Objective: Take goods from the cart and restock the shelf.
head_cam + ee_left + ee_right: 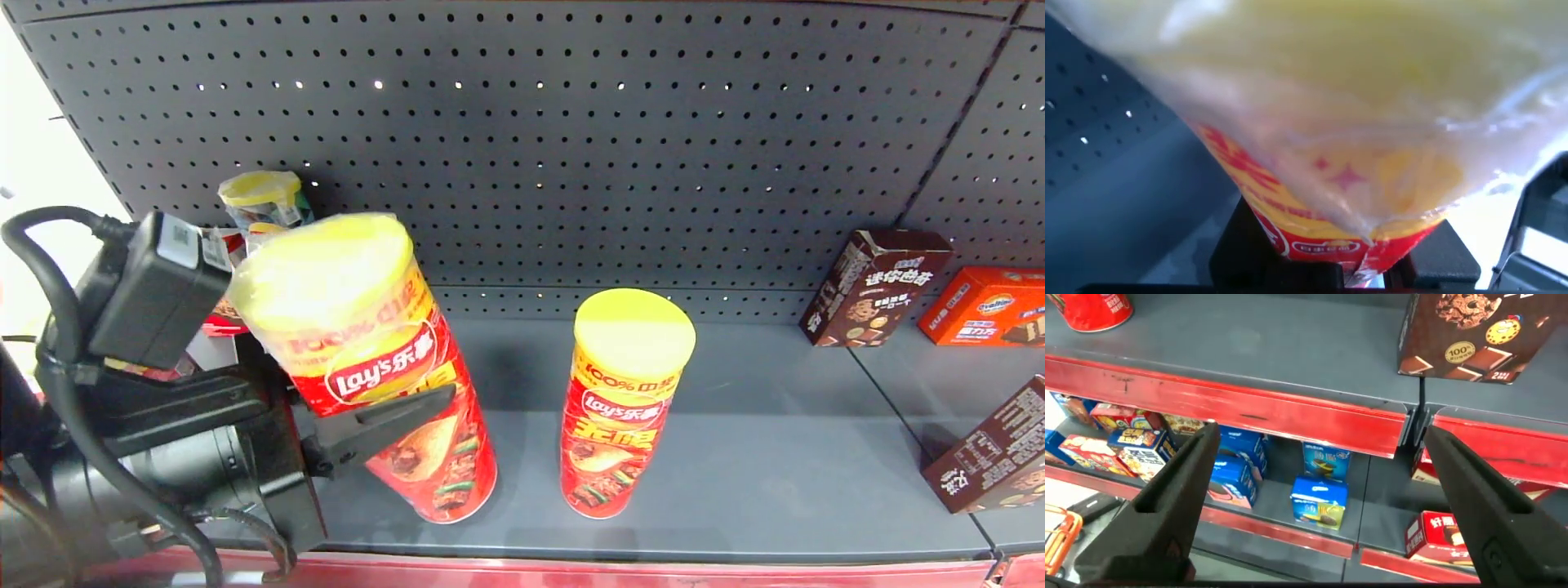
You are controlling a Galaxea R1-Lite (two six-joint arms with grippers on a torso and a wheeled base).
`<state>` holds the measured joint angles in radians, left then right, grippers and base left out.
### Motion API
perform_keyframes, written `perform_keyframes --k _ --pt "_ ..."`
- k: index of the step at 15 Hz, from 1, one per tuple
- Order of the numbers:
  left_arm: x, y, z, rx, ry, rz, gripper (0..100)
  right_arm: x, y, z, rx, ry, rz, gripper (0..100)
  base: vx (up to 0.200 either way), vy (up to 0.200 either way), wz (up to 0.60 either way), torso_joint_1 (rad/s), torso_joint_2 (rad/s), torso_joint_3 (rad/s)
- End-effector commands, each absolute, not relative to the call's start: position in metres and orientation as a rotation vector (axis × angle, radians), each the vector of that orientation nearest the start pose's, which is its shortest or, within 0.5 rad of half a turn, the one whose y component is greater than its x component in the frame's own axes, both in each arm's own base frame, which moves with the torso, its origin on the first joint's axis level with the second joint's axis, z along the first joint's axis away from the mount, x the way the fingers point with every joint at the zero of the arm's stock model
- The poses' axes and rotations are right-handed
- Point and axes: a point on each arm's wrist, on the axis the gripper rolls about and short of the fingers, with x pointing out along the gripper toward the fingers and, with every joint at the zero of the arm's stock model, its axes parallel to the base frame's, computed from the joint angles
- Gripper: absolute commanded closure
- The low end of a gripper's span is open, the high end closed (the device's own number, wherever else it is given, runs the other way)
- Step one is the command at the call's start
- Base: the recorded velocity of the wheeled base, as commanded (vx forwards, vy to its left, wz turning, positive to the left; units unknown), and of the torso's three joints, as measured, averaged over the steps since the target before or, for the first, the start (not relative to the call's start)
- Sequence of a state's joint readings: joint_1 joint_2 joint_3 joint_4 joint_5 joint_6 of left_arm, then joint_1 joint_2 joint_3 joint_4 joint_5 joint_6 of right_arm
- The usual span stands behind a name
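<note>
Our left gripper (380,400), at the lower left of the head view, is closed around a red chip can (367,351) with a yellow lid. One dark finger (392,416) crosses the can's front at mid-height (the other is hidden behind it). The can leans, lid toward the upper left and base low near the front of the grey shelf (775,465); we cannot tell whether the base touches it. In the left wrist view the can (1355,163) sits right against the lens.

Just to the right in the head view, apart from the held one, a second matching can (622,400) stands upright on the shelf. Behind the held can, by the pegboard (571,122), is a small yellow-topped package (263,200). At the right edge lie a brown box (873,286), an orange box (984,306) and another brown box (992,449).

Our right gripper (1323,437) is spread wide with nothing between its fingers (1176,490), facing the shelf's red front edge (1249,400), with blue boxes (1319,502) on the shelf beneath.
</note>
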<state>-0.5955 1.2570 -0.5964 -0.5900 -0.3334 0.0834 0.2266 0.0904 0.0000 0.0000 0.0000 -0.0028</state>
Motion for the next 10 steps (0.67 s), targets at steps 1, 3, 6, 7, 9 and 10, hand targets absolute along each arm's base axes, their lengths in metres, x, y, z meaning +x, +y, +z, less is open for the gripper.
perform_keyframes --k 1,3,6,7,9,10 --pt "0.159 -0.115 0.252 0.080 -0.010 -0.927 100 -0.015 -0.003 0.077 -0.014 0.096 0.227 0 0.000 0.000 0.00 0.000 0.00 0.000" --pt "0.168 -0.119 0.255 0.081 -0.006 -0.913 100 -0.015 -0.003 0.077 -0.014 0.096 0.227 0 0.000 0.000 0.00 0.000 0.00 0.000" --pt "0.181 -0.119 0.254 0.091 0.008 -0.885 100 -0.015 -0.003 0.077 -0.014 0.096 0.227 0 0.000 0.000 0.00 0.000 0.00 0.000" --pt "0.182 -0.120 0.254 0.092 0.018 -0.885 100 -0.015 -0.003 0.077 -0.014 0.096 0.227 0 0.000 0.000 0.00 0.000 0.00 0.000" --pt "0.184 -0.123 0.254 0.105 0.076 -0.897 100 -0.015 -0.003 0.077 -0.014 0.096 0.227 0 0.000 0.000 0.00 0.000 0.00 0.000" --pt "0.187 -0.125 0.256 0.124 0.087 -0.897 100 -0.015 -0.003 0.077 -0.014 0.096 0.227 0 0.000 0.000 0.00 0.000 0.00 0.000"
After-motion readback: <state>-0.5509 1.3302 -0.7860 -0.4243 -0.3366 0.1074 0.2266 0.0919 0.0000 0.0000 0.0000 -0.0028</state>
